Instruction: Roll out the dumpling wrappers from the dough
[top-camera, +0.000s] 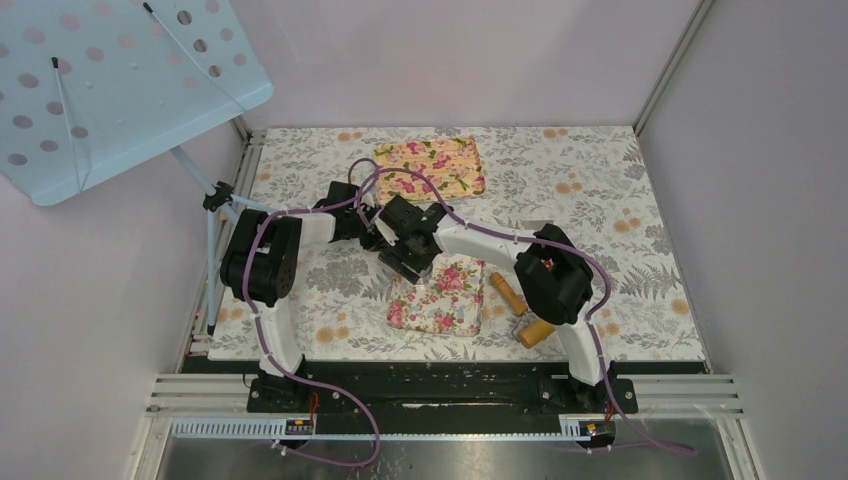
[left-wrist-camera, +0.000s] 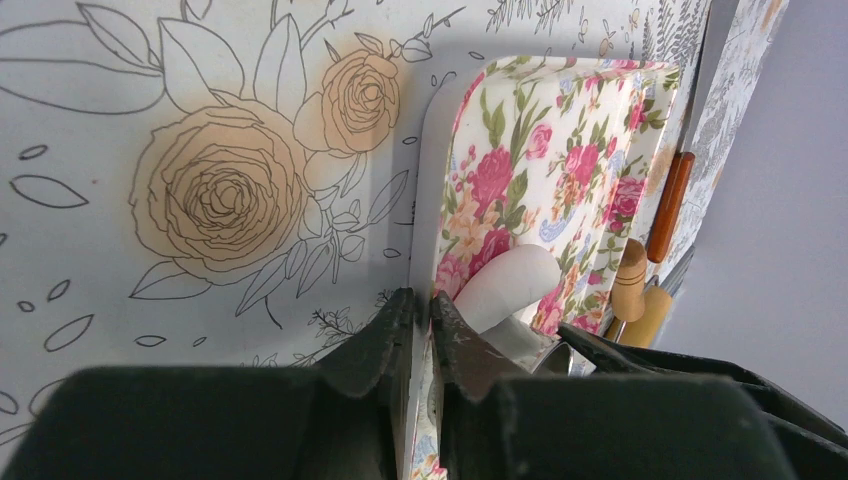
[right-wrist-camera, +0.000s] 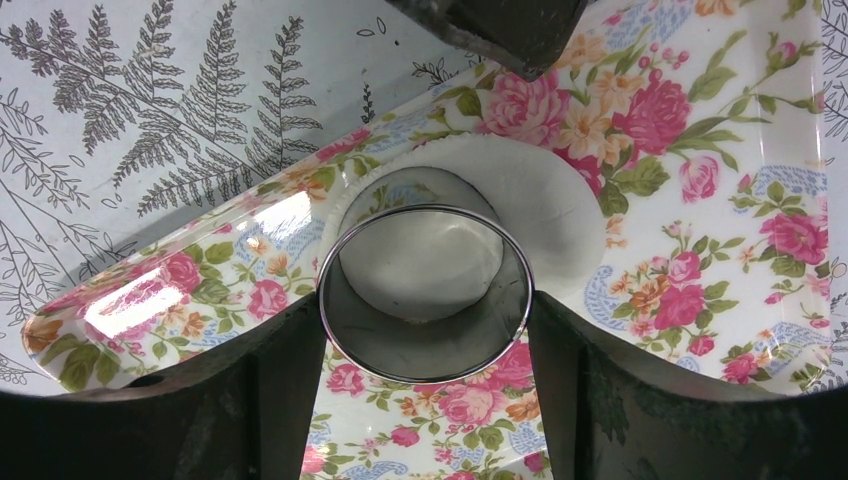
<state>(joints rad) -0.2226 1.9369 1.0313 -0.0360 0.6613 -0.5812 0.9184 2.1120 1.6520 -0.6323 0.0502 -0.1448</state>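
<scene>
A flattened white sheet of dough lies on a floral tray. My right gripper is shut on the shiny metal ring, which stands on the dough, and a round of dough shows inside it. My left gripper is shut on the tray's rim; the dough and ring lie just beyond it. In the top view both grippers, left and right, meet at the far end of the tray. No separate wrapper shows.
A wooden roller and a second wooden piece lie right of the tray, also seen in the left wrist view. A second floral tray sits at the back. A blue perforated panel stands at the far left.
</scene>
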